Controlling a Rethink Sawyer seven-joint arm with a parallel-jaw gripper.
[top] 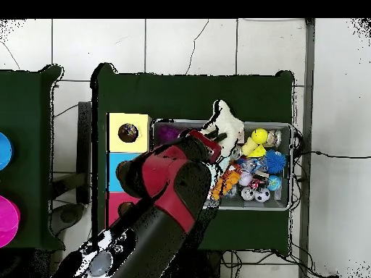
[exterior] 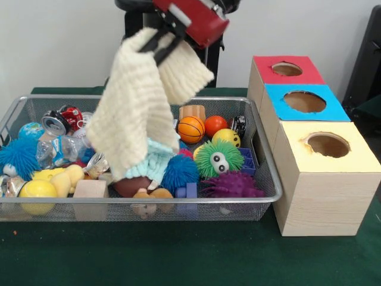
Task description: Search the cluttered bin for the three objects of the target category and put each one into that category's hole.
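Gripper (exterior: 156, 43) pinching cream knitted cloth (exterior: 140, 113), hoisted over the bin (exterior: 269, 179) w/ cloth draping down onto the toys. None of the three printed wads identifiable amid clutter. Yellow-topped box's hole (exterior: 328, 145) right of bin, nearest the front camera, beside blue-topped box (exterior: 305, 102).

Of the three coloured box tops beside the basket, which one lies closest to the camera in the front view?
The yellow top of the largest pale wooden box, with a rough-edged round hole. The blue top sits behind it, and the red top is farthest back.
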